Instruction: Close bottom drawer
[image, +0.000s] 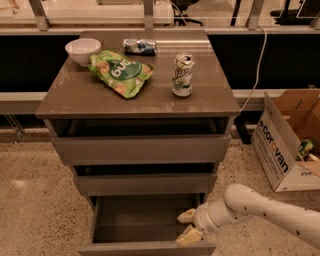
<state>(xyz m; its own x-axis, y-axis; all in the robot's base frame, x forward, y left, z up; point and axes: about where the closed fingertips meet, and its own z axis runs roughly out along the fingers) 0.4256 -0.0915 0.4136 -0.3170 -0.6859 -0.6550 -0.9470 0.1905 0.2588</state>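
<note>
The bottom drawer (145, 248) is pulled far out at the foot of the grey-brown cabinet, its bare dark-grey inside showing. The middle drawer (145, 184) and the top drawer (142, 149) stand slightly open above it. My gripper (187, 226) reaches in from the right on a white arm. It sits low at the right end of the bottom drawer, just behind its front panel. Its two cream fingers (189, 236) are spread apart and hold nothing.
On the cabinet top (75, 97) are a white bowl (82, 51), a green chip bag (120, 73), a soda can (182, 75) and a small can lying on its side. An open cardboard box (287, 142) stands on the speckled floor at the right.
</note>
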